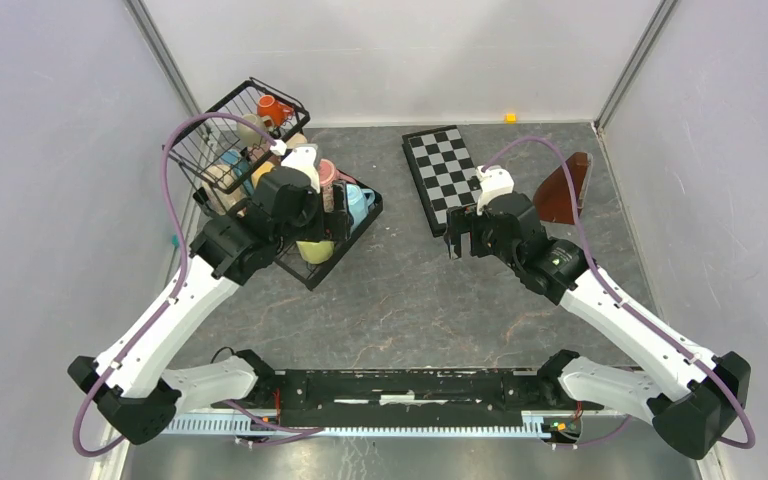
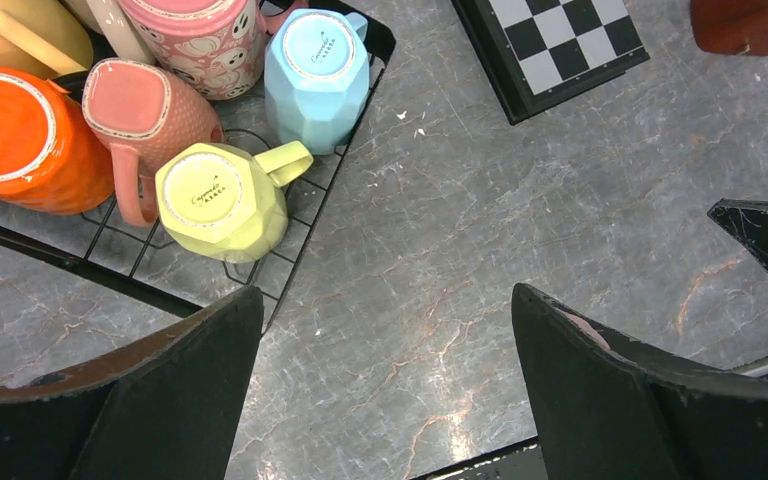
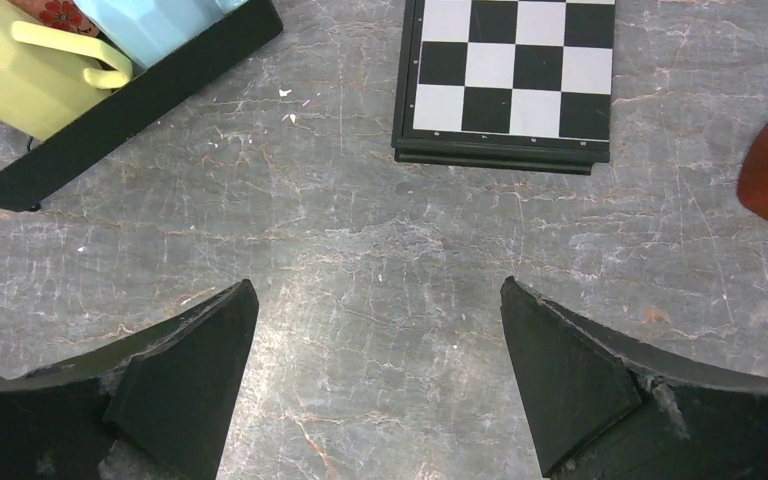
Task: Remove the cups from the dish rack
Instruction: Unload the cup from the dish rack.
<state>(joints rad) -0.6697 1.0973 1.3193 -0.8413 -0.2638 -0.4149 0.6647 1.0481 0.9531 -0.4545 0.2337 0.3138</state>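
The black wire dish rack (image 1: 222, 105) stands at the back left, holding several cups upside down or on their sides. In the left wrist view I see a yellow cup (image 2: 220, 200), a light blue cup (image 2: 312, 75), a pink cup (image 2: 145, 110), an orange cup (image 2: 20, 140) and a pink patterned cup (image 2: 200, 40). My left gripper (image 2: 385, 295) hovers open over bare table just past the rack's near-right edge (image 2: 300, 235), holding nothing. My right gripper (image 3: 378, 285) hangs open and empty over the table's middle, right of the rack's rim (image 3: 130, 110).
A black-and-white checkerboard (image 1: 444, 175) lies at the back centre, just beyond my right gripper. A reddish-brown object (image 1: 563, 190) sits to its right. A small yellow block (image 1: 510, 117) lies by the back wall. Grey walls close in both sides.
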